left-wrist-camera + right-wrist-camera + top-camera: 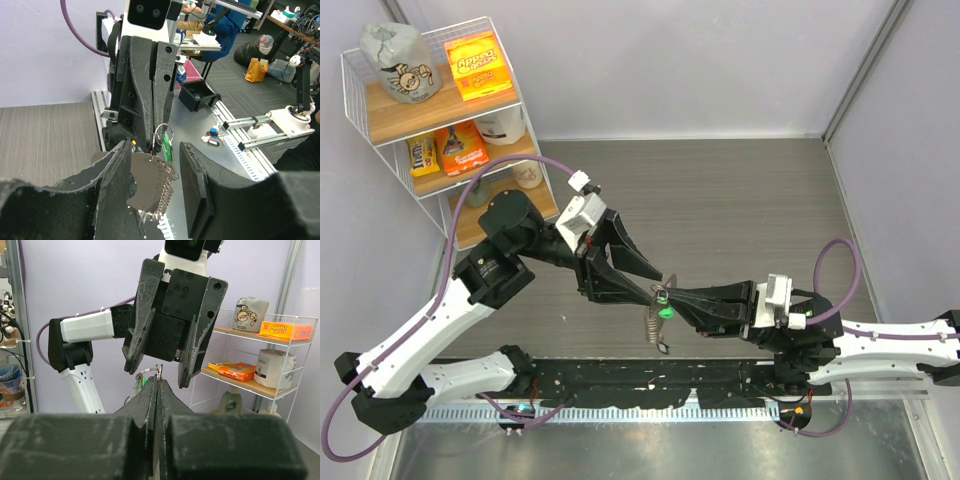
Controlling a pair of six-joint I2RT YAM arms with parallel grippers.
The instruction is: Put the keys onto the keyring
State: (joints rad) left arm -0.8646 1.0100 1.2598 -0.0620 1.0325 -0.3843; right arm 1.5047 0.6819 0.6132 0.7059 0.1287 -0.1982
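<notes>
The keyring (pixel 659 296) hangs in mid air over the table's near middle, with my right gripper (pixel 669 297) shut on its round ring (pixel 149 372). A green-headed key (pixel 167 147) dangles from the ring, and a silvery chain-like bunch (pixel 159 186) hangs below it. My left gripper (pixel 152 162) is open, one finger (pixel 114 172) on each side of the hanging bunch and not pressing it. From the right wrist, the left gripper's fingertips (pixel 134 357) stand just above my shut right gripper (pixel 159 381). A few more small keys (pixel 212 137), one blue-headed, lie on the metal ledge.
A white wire shelf rack (pixel 380 135) stands at the back left with snack boxes (pixel 478 65), a bag and bottles. A slotted rail (pixel 620 385) runs along the near edge between the arm bases. A black open box (pixel 199 96) sits on the ledge.
</notes>
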